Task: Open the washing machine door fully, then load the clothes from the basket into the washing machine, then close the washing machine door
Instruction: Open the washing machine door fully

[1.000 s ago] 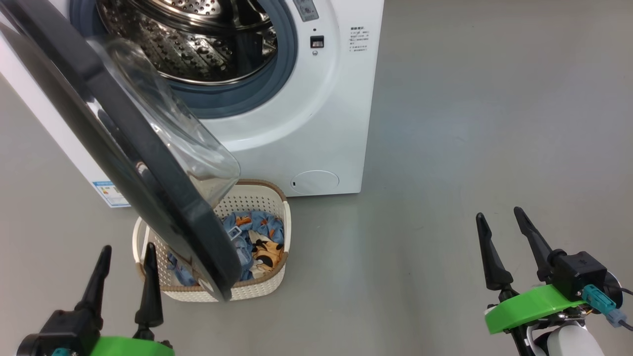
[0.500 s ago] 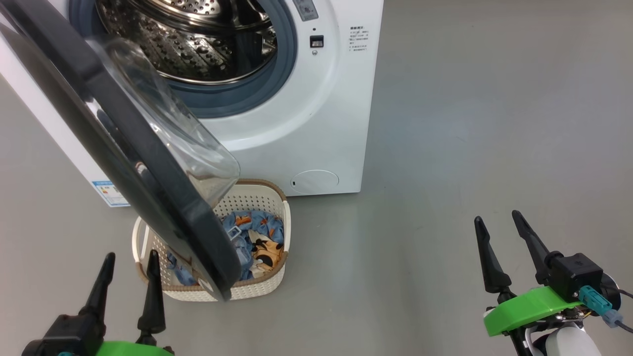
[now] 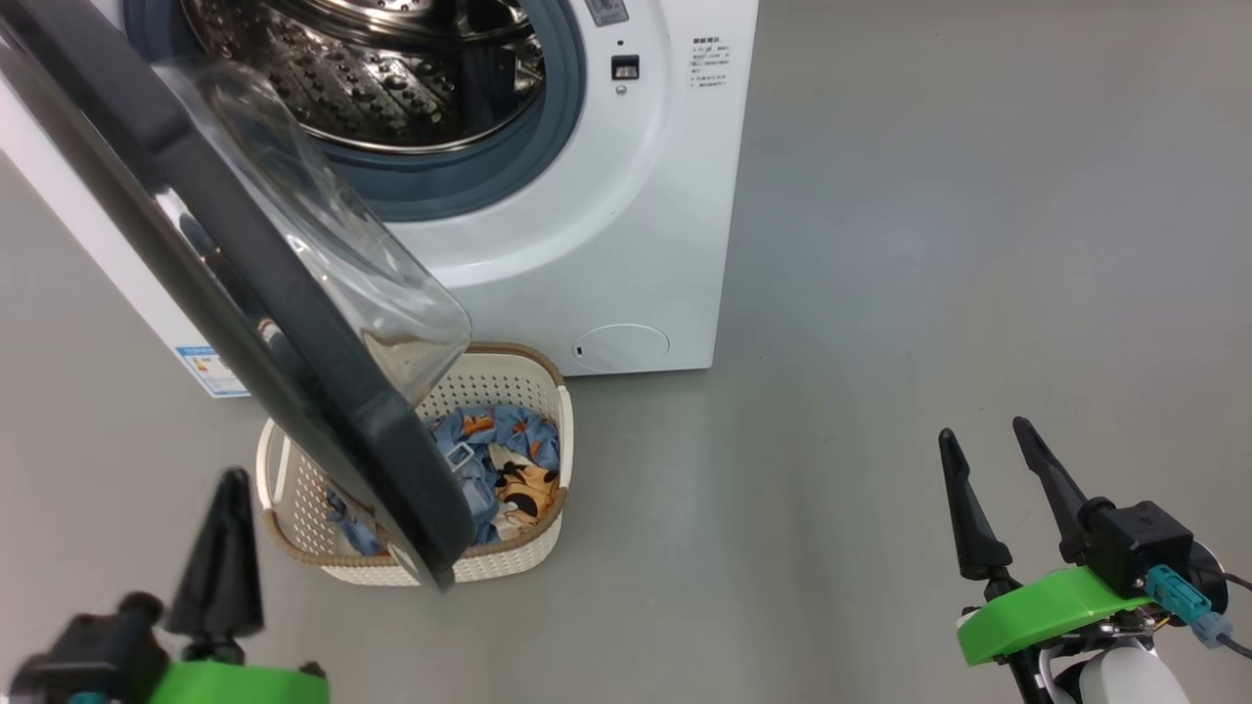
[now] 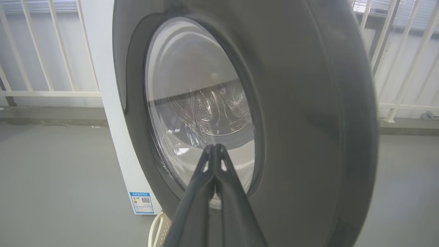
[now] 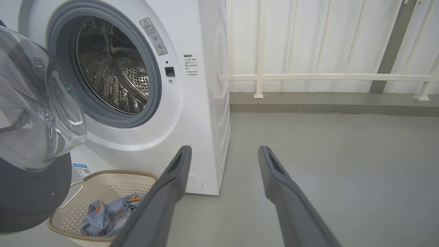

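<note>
Plainly, grey floor (image 3: 929,244) runs to a white railing (image 5: 325,77) (left gripper (image 4: 215,147) closed, right gripper (image 5: 224,148) spread).

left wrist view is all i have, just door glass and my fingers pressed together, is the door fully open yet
Observer: Not by the head view. The washing machine door stands out from the washing machine front, and its lower edge crosses over the basket.
Operator: anything loaded
Observer: The part of the drum that the right wrist view shows looks bare. The clothes lie in the basket.
Operator: and the right gripper
Observer: The right gripper is open and holds nothing, over the grey floor to the right of the washing machine.
</note>
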